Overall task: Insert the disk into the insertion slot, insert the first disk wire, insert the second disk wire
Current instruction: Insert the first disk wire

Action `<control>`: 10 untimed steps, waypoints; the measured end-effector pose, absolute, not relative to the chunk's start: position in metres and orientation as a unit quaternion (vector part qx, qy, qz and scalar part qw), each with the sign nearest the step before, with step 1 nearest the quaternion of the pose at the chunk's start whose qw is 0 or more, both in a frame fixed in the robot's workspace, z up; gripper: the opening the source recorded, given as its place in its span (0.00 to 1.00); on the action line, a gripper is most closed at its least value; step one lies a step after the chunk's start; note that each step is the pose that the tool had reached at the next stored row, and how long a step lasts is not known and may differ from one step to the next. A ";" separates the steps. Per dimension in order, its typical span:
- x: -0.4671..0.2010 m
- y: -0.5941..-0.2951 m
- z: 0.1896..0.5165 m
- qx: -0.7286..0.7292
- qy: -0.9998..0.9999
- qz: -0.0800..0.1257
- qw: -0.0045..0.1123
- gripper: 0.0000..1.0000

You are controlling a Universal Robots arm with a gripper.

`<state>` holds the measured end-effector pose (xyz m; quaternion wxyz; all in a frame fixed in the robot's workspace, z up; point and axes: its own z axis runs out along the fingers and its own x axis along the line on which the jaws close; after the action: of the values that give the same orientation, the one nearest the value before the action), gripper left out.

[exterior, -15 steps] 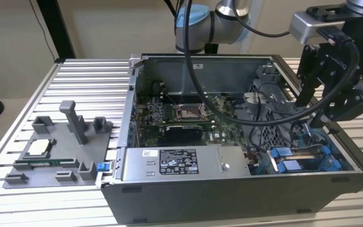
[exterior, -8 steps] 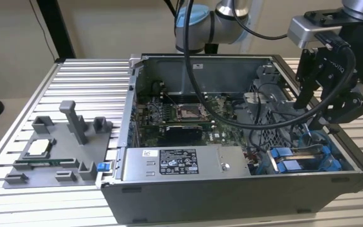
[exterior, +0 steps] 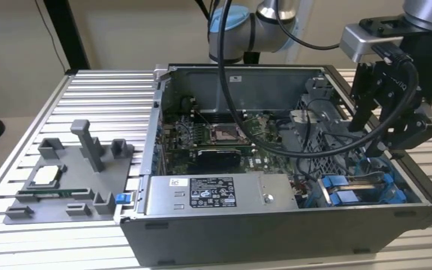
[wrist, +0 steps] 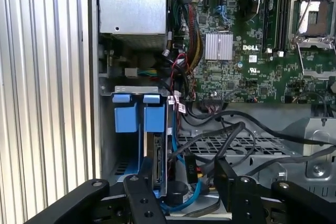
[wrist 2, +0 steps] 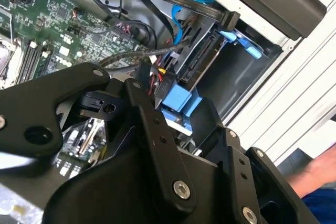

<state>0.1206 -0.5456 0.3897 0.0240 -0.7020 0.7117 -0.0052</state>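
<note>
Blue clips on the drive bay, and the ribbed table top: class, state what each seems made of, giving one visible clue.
Blue clips: probably moulded plastic; even, saturated colour with soft sheen. Table top: likely aluminium; pale silvery, satin finish, straight extruded ribs.

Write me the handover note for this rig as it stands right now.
Gripper: hangs about level with the top of the open computer case, over the insertion slot.
Disk: appears seated in the slot, with its blue carrier tabs at the slot's mouth.
Done: disk insertion, by the look of it.
Left: black wires run beside the disk; I cannot tell whether either is plugged in.
</note>
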 end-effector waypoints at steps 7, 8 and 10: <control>0.120 -0.546 0.389 -0.702 0.712 -0.005 0.024 1.00; 0.120 -0.546 0.389 -0.702 0.712 -0.005 0.024 1.00; 0.120 -0.546 0.389 -0.702 0.712 -0.005 0.024 1.00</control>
<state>0.1201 -0.5458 0.3891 0.0243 -0.7020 0.7117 -0.0049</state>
